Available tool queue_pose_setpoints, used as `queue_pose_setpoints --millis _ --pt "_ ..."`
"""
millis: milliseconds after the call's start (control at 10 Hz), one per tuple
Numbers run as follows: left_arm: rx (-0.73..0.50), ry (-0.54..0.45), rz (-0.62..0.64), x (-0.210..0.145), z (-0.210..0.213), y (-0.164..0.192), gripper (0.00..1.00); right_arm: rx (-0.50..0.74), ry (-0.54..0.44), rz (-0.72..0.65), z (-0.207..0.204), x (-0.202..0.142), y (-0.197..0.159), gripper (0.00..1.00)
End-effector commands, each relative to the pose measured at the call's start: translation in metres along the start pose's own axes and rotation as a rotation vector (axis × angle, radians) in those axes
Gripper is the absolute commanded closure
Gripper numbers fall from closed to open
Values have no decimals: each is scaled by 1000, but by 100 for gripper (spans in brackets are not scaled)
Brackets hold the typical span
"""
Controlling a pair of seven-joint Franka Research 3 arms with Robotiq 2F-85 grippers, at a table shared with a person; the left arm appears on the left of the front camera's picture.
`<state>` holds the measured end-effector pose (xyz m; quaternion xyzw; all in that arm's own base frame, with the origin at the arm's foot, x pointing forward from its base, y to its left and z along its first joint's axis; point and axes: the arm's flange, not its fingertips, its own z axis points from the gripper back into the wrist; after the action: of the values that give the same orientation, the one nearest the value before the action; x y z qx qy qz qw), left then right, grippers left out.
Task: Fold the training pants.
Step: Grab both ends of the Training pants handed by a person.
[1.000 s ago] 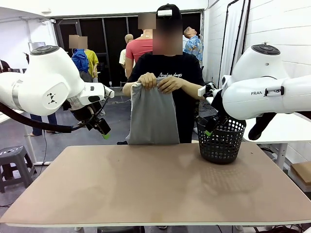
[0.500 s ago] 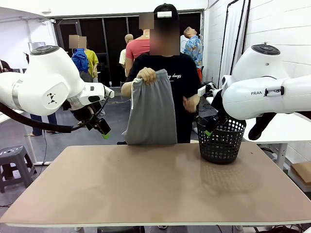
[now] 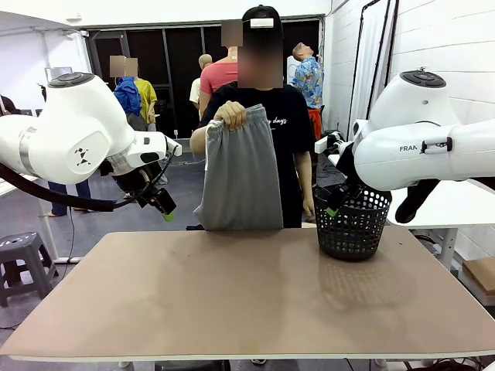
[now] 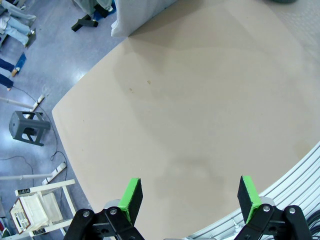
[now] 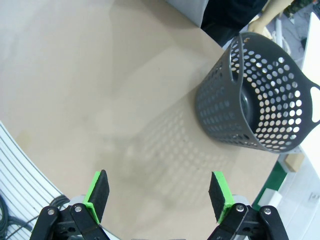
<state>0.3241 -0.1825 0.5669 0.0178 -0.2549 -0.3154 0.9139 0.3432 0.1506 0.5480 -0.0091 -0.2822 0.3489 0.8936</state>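
Pale walls and a dark doorway close off the far side of the room. From the front camera I see the tan, matte surface (image 3: 247,294) running smooth and flat towards a person. One raised hand (image 3: 230,116) pinches the training pants (image 3: 241,178) by the gathered waistband. The light grey jersey hangs as a soft, doubled slab, and its lower edge reaches down to the surface's far rim. A black plastic basket (image 3: 353,224), round, tapered and perforated, stands at the far right. My left gripper (image 3: 165,210) hangs above the left edge on a bent wrist, angled downward and well apart from the cloth. The right gripper (image 3: 334,202) points down in front of the basket's rim, and I can't tell from here whether it touches.

On the left wrist camera, the left gripper (image 4: 189,181) has its green pads (image 4: 131,197) spread wide, holding nothing, above the plain tan board. A grey corner of the pants (image 4: 135,15) shows at the top.

On the right wrist camera, the right gripper (image 5: 159,175) is equally spread and empty. The basket (image 5: 255,105) sits ahead of it, its holes casting a dotted shadow on the surface.
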Motion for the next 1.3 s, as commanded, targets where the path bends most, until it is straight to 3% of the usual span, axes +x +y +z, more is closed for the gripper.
queue_pose_setpoints --millis 0,1200 --pt "0 -6 -3 0 0 1 0 2 -5 1 -2 1 0 0" --pt "0 -6 -3 0 0 1 0 2 -5 1 -2 1 0 0"
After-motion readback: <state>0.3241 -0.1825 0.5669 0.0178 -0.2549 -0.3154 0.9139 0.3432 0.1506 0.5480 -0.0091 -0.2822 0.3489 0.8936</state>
